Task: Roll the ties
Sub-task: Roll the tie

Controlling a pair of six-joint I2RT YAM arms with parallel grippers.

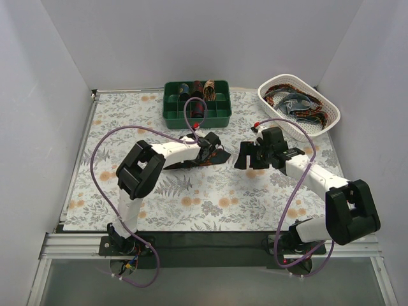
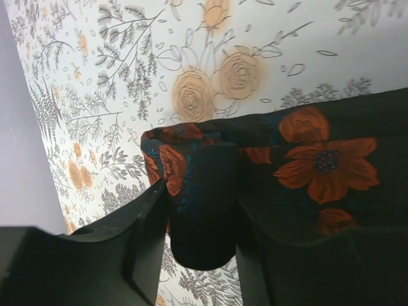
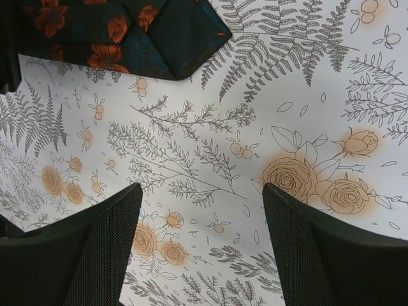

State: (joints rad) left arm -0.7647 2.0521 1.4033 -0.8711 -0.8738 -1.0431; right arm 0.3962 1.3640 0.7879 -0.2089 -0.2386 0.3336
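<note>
The left gripper point(image 1: 215, 148) is pinching the rolled end of the dark fabric necktie with orange-red flowers point(image 2: 319, 166), lying mid-table. The right gripper point(image 3: 201, 197) is hovering part open and empty at its 3 o'clock. If that pinch is slackening, the springy roll is likely uncoiling, since nothing is pinning its flat tail

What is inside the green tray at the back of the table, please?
Small rolled ties sit in the back compartments of the green tray. A purple cable loops over its middle, partly hiding what lies there.

White table cover point(image 1: 191, 197) printed with grey ferns and orange roses, dark green plastic compartment tray point(image 1: 167, 116) at its far edge, white lattice plastic basket point(image 1: 332, 112) to the right, plain white walls point(image 1: 191, 38) around
</note>
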